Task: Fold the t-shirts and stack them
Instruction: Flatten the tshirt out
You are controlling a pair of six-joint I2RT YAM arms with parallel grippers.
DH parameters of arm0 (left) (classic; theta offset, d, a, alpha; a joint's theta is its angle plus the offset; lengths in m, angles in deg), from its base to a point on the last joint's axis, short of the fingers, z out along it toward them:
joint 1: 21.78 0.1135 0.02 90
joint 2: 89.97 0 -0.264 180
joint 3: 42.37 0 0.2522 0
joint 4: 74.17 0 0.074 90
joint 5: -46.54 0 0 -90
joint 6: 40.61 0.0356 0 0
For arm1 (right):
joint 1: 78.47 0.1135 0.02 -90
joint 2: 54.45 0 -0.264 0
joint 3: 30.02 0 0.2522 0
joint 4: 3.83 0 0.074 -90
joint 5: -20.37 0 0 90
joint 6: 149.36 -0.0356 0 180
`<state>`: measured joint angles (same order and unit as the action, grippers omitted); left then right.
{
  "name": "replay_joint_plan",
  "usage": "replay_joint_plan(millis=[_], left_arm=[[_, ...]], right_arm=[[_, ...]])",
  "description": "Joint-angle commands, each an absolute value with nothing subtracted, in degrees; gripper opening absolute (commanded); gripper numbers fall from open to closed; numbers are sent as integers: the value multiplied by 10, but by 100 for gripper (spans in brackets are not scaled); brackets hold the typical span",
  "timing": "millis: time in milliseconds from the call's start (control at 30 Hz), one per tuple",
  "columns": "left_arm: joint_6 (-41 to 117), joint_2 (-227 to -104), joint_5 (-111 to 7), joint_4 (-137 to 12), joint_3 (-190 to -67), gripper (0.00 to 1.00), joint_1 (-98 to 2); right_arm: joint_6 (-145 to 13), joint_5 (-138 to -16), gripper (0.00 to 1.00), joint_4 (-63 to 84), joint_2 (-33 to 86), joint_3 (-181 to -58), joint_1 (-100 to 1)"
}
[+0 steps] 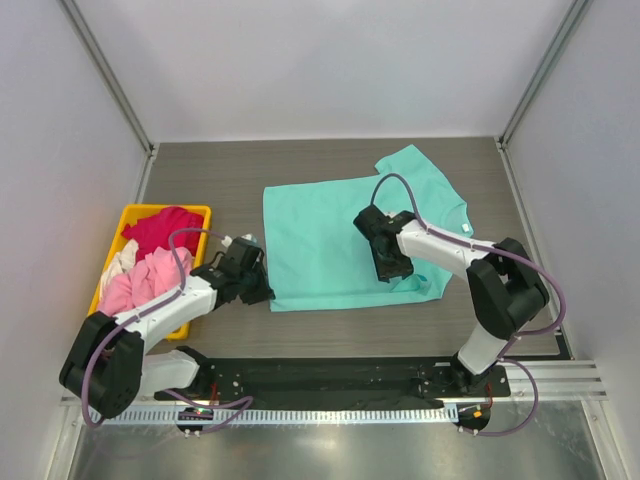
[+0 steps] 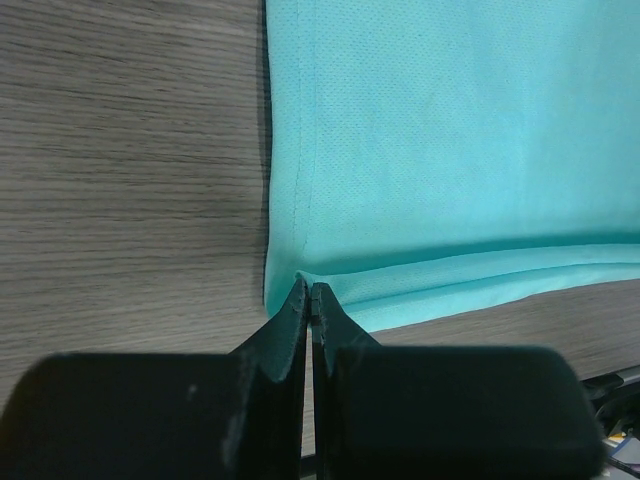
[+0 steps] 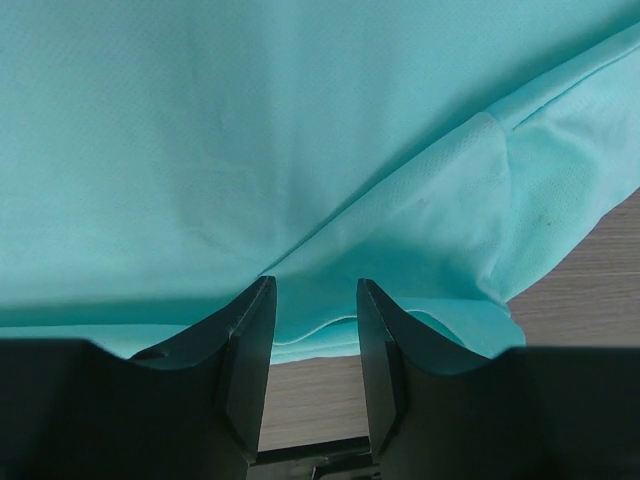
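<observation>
A teal t-shirt (image 1: 340, 235) lies spread on the dark wood table, partly folded, one sleeve at the back right. My left gripper (image 1: 262, 290) is at its near left corner, shut on that corner of the teal cloth (image 2: 305, 277). My right gripper (image 1: 392, 270) is over the shirt's near right edge; its fingers (image 3: 250, 320) are open, with the teal hem (image 3: 320, 335) between them and nothing pinched. A magenta-red shirt (image 1: 160, 228), a light pink shirt (image 1: 140, 282) and a whitish shirt (image 1: 120, 258) lie crumpled in the yellow bin.
The yellow plastic bin (image 1: 204, 212) stands at the left of the table. White walls close in the back and both sides. The arms' black base rail (image 1: 330, 380) runs along the near edge.
</observation>
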<state>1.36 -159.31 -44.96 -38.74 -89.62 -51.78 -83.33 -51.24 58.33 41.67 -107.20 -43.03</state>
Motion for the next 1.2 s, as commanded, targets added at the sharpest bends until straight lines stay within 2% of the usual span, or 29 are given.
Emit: replay_joint_plan(millis=[0, 233, 300, 333, 367, 467, 600, 867, 1067, 1167], left_arm=[[9, -1578, -437, -397, -890, 0, -520], [3, -1578, -439, -405, -880, 0, -522], [3, -1580, -438, -405, -878, 0, -524], [3, -1581, -439, -405, -876, 0, -525], [2, -1580, -438, -405, -874, 0, -525], [-1, -1581, -423, -402, -871, 0, -525], [-1, -1580, -418, -392, -870, 0, -527], [-4, -1564, -405, -383, -870, 0, -531], [-11, -1557, -395, -383, -867, 0, -534], [-13, -1550, -395, -382, -866, 0, -537]], right_arm=[[-845, -487, 44, 606, 424, -1079, -411], [-834, -479, 45, 609, 450, -1086, -397], [-835, -463, 41, 612, 462, -1083, -397], [-838, -453, 36, 613, 464, -1081, -397], [-844, -435, 21, 616, 466, -1079, -397], [-905, -330, 1, 654, 465, -1075, -405], [-1018, -264, 1, 692, 381, -1027, -432], [-1165, -299, 1, 688, 150, -916, -497], [-1201, -300, 1, 686, 44, -884, -557], [-1089, -386, 1, 584, 29, -881, -557]])
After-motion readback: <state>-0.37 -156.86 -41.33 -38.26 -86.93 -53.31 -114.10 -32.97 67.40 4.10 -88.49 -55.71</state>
